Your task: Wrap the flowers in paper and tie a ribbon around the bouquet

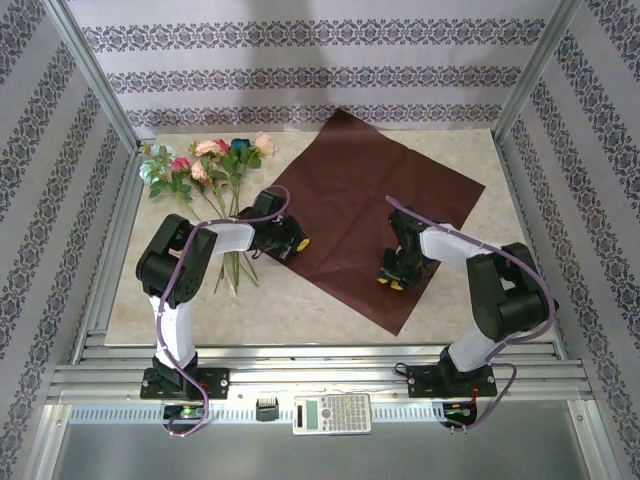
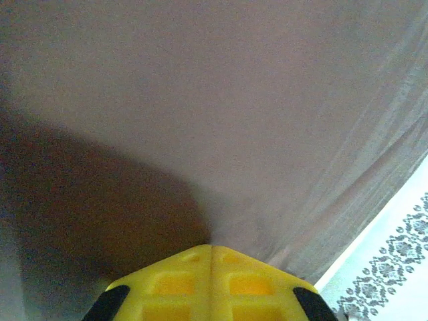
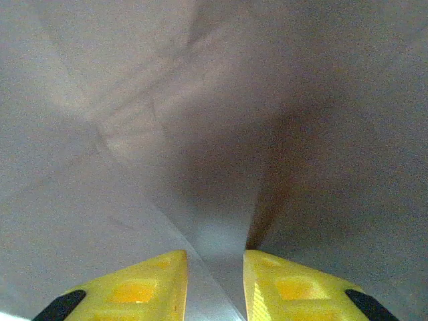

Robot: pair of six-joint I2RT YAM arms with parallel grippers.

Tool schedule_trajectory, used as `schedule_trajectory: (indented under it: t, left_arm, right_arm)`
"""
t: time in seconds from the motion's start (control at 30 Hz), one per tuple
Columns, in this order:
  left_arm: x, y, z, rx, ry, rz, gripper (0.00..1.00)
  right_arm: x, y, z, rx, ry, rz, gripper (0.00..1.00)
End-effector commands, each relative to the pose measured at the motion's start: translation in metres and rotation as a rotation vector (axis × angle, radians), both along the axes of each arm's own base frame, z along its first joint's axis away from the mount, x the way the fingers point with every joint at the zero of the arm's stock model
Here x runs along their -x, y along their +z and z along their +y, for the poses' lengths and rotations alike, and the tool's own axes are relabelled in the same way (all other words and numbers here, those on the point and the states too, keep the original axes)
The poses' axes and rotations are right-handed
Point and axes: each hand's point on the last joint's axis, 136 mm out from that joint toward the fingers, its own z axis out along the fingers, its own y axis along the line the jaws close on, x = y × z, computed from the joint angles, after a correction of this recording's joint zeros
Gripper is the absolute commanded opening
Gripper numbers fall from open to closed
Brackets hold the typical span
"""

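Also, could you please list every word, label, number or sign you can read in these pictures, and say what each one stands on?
No text here is legible.
Calculator on the front rail: display and key labels too small to read.
Small black device beside it: no marking that can be made out.
Wallpaper: floral ornament only, no words.

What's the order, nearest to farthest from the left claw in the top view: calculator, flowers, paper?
1. Paper, right at the left claw.
2. Flowers, just to its left.
3. Calculator, far off at the near edge.
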Motion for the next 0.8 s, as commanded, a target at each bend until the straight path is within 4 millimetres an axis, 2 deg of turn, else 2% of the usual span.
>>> schedule_trajectory:
  t: [0.0, 0.1, 0.17, 0.3, 0.4, 0.5, 0.63, 0.7, 0.77]
  left_arm:
    - [0.005, 0.017, 0.005, -0.051, -0.024, -0.002, 0.08]
    - [0.009, 0.037, -0.015, -0.014, -0.046, -0.025, 0.12]
    - [0.014, 0.04, -0.029, 0.014, -0.055, -0.019, 0.14]
    - [0.02, 0.028, -0.054, 0.091, -0.054, 0.014, 0.16]
    - [0.02, 0.017, -0.056, 0.09, -0.061, 0.033, 0.17]
    - [0.019, 0.009, -0.054, 0.082, -0.086, 0.046, 0.17]
    - [0.02, 0.002, -0.046, 0.097, -0.092, 0.057, 0.2]
    - [0.016, 0.009, -0.04, 0.111, -0.085, 0.037, 0.23]
    - [0.007, 0.026, -0.028, 0.103, -0.068, -0.005, 0.27]
  right_arm:
    - [0.013, 0.022, -0.001, -0.006, -0.052, 0.0, 0.3]
    - [-0.011, 0.053, -0.011, 0.014, -0.059, -0.125, 0.33]
    - [-0.032, 0.062, -0.016, 0.018, -0.056, -0.174, 0.35]
    - [-0.076, 0.045, -0.017, 0.002, -0.032, -0.163, 0.35]
    - [-0.094, 0.024, -0.008, -0.016, -0.03, -0.105, 0.34]
    - [-0.091, 0.009, -0.009, 0.014, -0.049, -0.049, 0.34]
    - [-0.061, -0.002, -0.024, 0.096, -0.136, 0.034, 0.34]
    - [-0.043, -0.004, -0.028, 0.121, -0.168, 0.055, 0.34]
    - [-0.025, -0.004, -0.029, 0.133, -0.196, 0.073, 0.34]
